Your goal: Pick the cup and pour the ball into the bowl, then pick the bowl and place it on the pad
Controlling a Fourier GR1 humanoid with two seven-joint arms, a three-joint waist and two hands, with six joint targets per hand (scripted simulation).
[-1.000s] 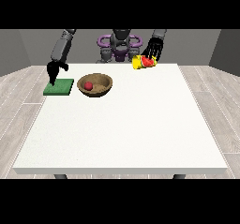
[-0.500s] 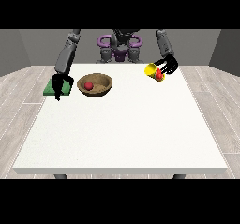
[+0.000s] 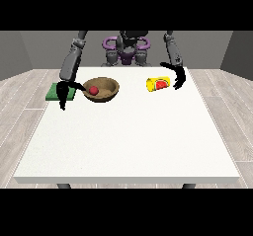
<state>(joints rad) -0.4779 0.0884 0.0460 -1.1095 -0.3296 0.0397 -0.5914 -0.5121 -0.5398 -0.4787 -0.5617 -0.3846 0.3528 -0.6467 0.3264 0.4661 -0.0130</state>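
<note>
Since half a second ago, the yellow cup (image 3: 157,84) has left the hand at the view's right (image 3: 178,78) and now lies on its side on the table (image 3: 128,141), while the hand at the view's left (image 3: 63,93) has shifted only a little beside the pad.

Nearest the camera, the wide front part of the white table carries none of the task's things; everything sits along the far edge, on the robot's side. At the far left corner the hand at the view's left hangs with its fingers pointing down over the table, at the near edge of the green pad (image 3: 56,91); whether it is open or closed cannot be told. Just to the right of it stands the brown bowl (image 3: 102,89), upright on the table beside the pad, with the red ball (image 3: 93,90) inside it.

Toward the far right corner the cup rests tipped over, a red patch showing on it. The hand at the view's right hovers just beside it, fingers curved but apart from the cup, holding nothing.
</note>
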